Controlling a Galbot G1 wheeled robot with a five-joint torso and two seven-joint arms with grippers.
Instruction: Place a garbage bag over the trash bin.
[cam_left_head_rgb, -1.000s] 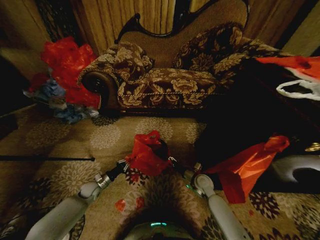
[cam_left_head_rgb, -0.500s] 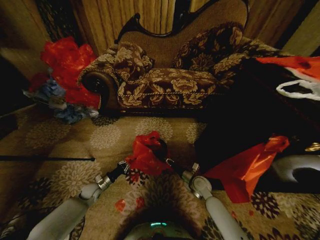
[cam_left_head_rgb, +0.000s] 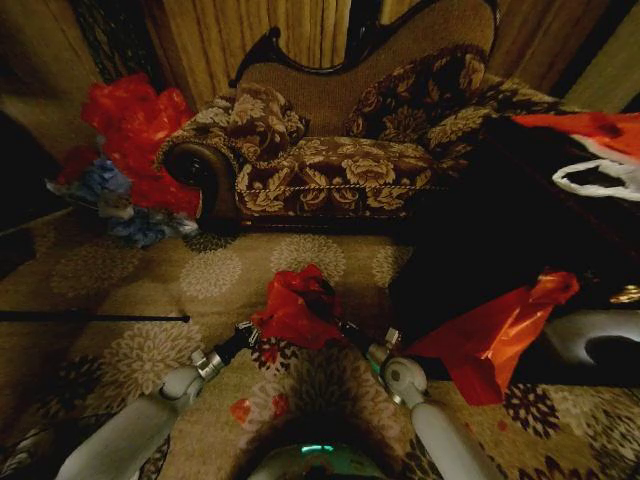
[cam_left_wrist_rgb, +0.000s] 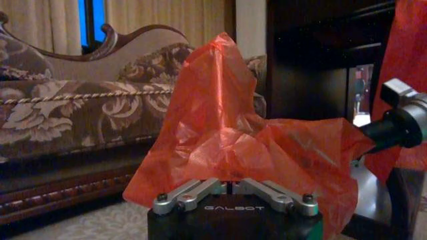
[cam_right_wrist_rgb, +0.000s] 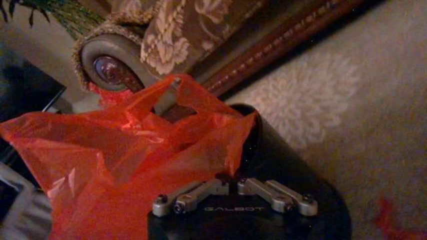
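Your head camera looks forward and down at the sofa (cam_left_head_rgb: 330, 140); both wrist cameras sit close behind the garbage bag (cam_left_wrist_rgb: 233, 145) (shared by all views).

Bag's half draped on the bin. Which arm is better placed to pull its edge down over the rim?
Probably right. The right gripper is shut on the garbage bag directly beside the trash bin. The left gripper also pinches the bag.

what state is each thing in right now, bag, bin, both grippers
garbage bag: crumpled, held up between both grippers, draped partly over the bin
trash bin: upright on the carpet, rim not yet fully covered
left gripper: shut on the bag
right gripper: shut on the bag
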